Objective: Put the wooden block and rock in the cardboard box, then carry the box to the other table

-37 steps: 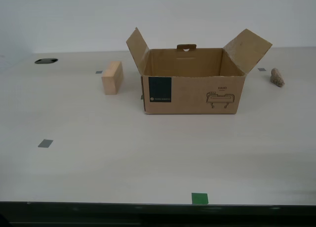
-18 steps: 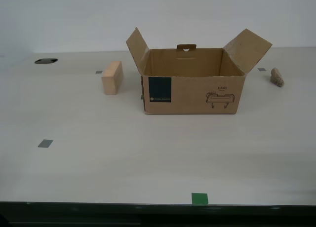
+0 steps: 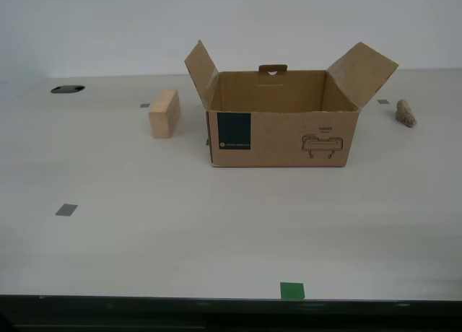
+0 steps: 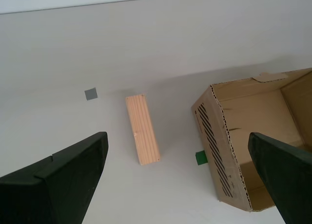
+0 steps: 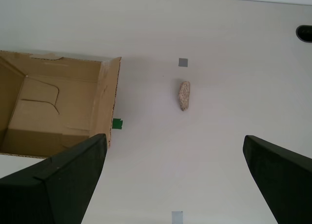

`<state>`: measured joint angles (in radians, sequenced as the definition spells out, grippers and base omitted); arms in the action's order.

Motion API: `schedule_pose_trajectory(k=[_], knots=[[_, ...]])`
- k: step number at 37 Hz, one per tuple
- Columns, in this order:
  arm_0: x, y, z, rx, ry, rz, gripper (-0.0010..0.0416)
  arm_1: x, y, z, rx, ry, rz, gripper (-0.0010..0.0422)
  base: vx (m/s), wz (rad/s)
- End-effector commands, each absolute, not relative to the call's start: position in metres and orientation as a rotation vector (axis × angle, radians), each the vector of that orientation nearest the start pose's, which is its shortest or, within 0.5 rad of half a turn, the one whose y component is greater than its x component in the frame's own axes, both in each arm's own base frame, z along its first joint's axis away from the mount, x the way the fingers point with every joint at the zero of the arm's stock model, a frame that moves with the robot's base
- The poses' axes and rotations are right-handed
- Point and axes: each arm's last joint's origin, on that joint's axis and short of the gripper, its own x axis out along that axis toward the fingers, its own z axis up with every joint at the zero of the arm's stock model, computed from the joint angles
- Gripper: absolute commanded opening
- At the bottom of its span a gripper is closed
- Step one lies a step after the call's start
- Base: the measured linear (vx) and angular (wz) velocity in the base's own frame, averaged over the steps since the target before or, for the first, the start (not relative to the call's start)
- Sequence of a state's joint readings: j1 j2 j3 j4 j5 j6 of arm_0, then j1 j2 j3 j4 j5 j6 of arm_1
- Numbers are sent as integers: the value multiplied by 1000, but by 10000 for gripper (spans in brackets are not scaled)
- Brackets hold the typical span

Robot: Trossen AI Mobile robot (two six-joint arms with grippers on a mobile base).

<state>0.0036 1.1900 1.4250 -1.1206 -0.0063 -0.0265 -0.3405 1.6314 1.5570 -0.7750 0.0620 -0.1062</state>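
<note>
The cardboard box (image 3: 281, 126) stands open in the middle of the beige table, flaps up, and its inside shows bare. The wooden block (image 3: 164, 113) stands on the table toward the exterior view's left of the box, and the rock (image 3: 406, 113) lies toward the exterior view's right. My second gripper (image 4: 176, 139) hangs open high above the wooden block (image 4: 142, 129), with the box (image 4: 243, 141) beside it. Open too, my first gripper (image 5: 173, 139) hovers high over the rock (image 5: 184, 95) and the box (image 5: 58, 112). Neither arm shows in the exterior view. The other table is out of view.
Grey tape squares (image 3: 66, 209) mark the tabletop, with a green tape square (image 3: 291, 290) near its front edge. A dark round hole (image 3: 67, 89) sits at the back on the exterior view's left. A small green mark (image 4: 200, 157) lies against the box's base.
</note>
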Motion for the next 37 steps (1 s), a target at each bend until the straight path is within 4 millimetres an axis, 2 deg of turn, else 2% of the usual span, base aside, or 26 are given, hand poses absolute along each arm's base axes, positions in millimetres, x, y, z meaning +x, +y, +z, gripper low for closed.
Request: schedule_pose_trajectory(k=[1,11,15,24,37], knots=[[212,1,388,-18,885,18,389,328,-118,334,21,871,-334,394,0,0],[238,1,370,-16,963,17,389,328,-118,334,14,877,-330,394,0,0],[251,1,363,-16,964,16,389,333,-120,326,18,900,-328,394,0,0],[288,0,340,-27,978,20,389,355,-128,287,42,1010,-320,393,0,0],[324,-8,308,-60,1014,-6,389,393,-141,245,89,1092,-331,393,0,0]])
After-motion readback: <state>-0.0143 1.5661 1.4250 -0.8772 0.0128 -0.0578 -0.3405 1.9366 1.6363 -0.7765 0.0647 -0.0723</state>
